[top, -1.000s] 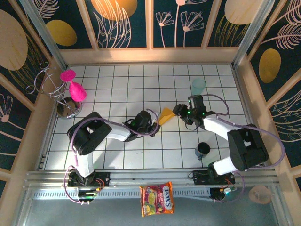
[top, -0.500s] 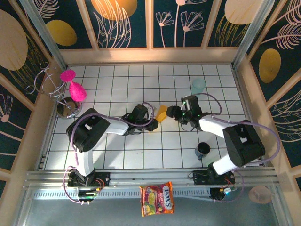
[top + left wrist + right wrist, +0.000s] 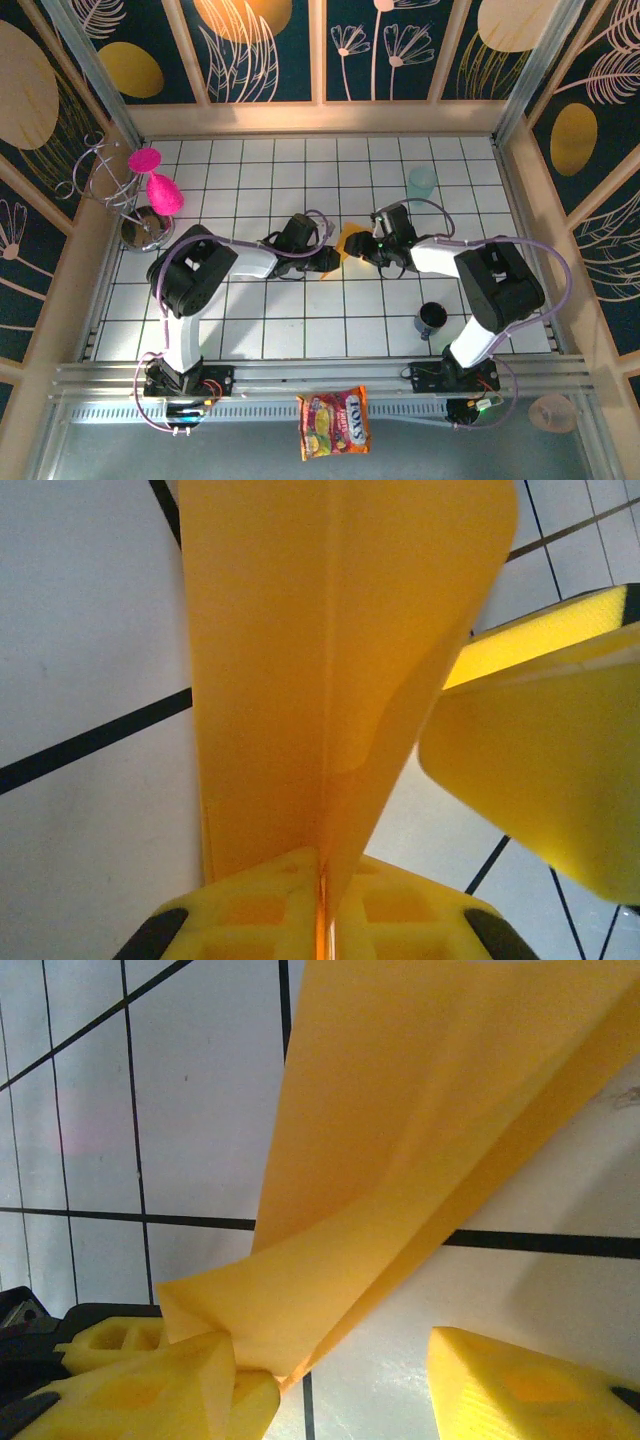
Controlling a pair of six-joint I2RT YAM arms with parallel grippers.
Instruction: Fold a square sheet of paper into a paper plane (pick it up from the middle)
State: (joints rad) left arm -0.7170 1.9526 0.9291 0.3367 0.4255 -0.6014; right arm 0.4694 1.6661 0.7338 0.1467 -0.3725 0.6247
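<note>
Drew right gripper (image 3: 362,246) in toward left gripper (image 3: 330,258) over the last second, leaving barely any gap, with paper (image 3: 350,238) bridging it. Hid most of the paper from above in doing so, down to a small orange wedge. Kept left jaws clamped flat on the paper's near end, with the crease running straight out from the pinch line and two flaps rising as a narrow V ahead of the jaws. Held it that way, probably, to pin the centre fold and lift the free end off the tiles (image 3: 90,810) so the other gripper could get around it.

Had right jaws standing apart, gripping nothing. Showed the paper sloping down between them, folded edge against one finger (image 3: 205,1385), the other finger (image 3: 520,1390) well clear to the side. Placed so, at a guess, for a pinch on that edge.

Looked like a mid-fold step: creased once, no pointed nose yet. Called next for a square close across the crease, just ahead of the left jaws, without tugging. Risked tearing or skewing the fold otherwise.
</note>
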